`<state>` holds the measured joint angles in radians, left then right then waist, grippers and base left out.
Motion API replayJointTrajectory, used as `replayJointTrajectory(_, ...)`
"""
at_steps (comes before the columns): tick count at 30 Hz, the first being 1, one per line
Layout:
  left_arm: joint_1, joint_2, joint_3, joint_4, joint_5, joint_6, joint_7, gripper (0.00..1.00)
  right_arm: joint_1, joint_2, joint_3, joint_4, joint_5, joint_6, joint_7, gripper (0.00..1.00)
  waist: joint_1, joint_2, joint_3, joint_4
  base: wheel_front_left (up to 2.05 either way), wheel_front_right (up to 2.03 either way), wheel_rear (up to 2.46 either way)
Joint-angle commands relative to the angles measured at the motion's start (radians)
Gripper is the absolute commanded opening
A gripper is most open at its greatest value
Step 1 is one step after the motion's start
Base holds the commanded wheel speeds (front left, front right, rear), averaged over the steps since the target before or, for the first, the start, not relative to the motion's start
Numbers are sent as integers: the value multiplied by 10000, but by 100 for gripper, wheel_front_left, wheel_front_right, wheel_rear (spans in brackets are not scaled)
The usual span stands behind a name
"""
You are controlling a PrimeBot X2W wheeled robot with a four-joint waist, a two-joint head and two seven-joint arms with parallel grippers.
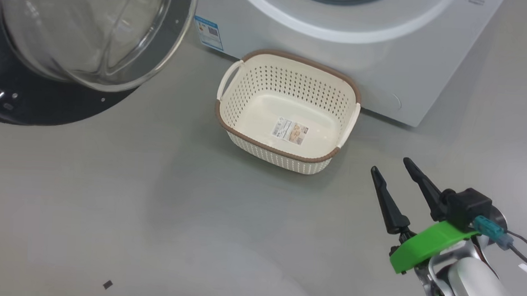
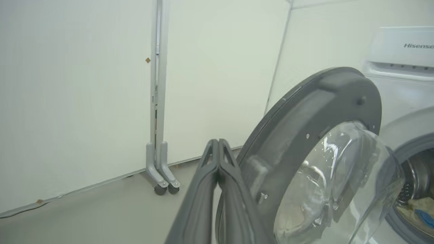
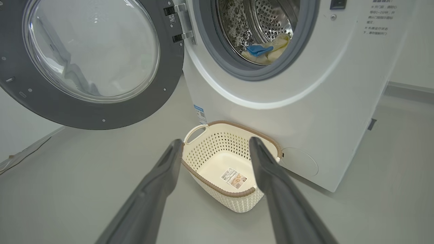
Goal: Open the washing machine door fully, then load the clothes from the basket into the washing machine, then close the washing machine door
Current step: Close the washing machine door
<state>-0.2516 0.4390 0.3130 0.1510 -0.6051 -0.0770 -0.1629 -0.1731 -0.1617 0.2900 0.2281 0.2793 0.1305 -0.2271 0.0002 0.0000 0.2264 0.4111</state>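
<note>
Our left end effector is clenched on nothing, fingers pressed together. The washing machine door stands open just to its right, and we cannot tell if they touch. We judge this arm the nearer one for swinging the door shut. Our right end effector is released and empty, with the bare basket ahead of it. Beyond, the clothes lie inside the washing machine.

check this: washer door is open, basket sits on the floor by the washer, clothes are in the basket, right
Not the clothes: the right wrist view shows them in the washing machine, and the basket holds only its label sticker. The washing machine door is open and the basket sits on the floor by the washer.
</note>
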Motion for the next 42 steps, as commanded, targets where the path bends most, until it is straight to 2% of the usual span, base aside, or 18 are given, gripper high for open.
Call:
replayJointTrajectory(1,-1162,877,927,71,-794,-88,385,0,-380,-187,162,-430,-87,2,57,100,-2,0,471,-446,0,0,0)
replayJointTrajectory(6,-2647,2097,1590,1327,-1853,-218,1158,0,-503,-276,138,-650,-49,2,118,100,-2,0,748,-931,0,0,0)
replayJointTrajectory(13,-4716,2927,1737,3791,-3553,-373,2618,0,-764,-241,410,-801,85,2,126,100,-2,0,949,-1589,0,0,0)
replayJointTrajectory(14,-4716,2927,1737,3791,-3553,-373,2618,0,-764,-241,410,-801,85,2,126,100,-2,0,949,-1589,0,0,0)
replayJointTrajectory(17,-5529,3105,2021,5051,-4217,-67,3259,0,-818,-224,529,-789,148,2,79,100,-2,0,965,-1867,0,0,0)
replayJointTrajectory(22,-6506,3343,2287,6584,-4944,178,4047,0,-840,-274,708,-738,220,2,-5,100,-2,0,1036,-2216,0,0,0)
replayJointTrajectory(26,-7195,3374,2679,7725,-5613,787,4770,0,-901,-293,751,-695,250,2,-58,100,-2,0,1086,-2402,0,0,0)
replayJointTrajectory(29,-7495,3589,3171,8298,-5957,1087,4571,0,-958,-282,831,-668,268,2,-86,100,-2,0,1143,-2540,0,0,0)
replayJointTrajectory(31,-7716,3637,3349,8488,-6163,989,4577,0,-973,-267,857,-645,276,2,-101,100,-2,0,1169,-2613,0,0,0)
replayJointTrajectory(42,-8152,3466,2952,9135,-6327,271,5677,0,-988,-297,719,-561,238,2,-158,100,-2,0,1240,-2632,0,0,0)
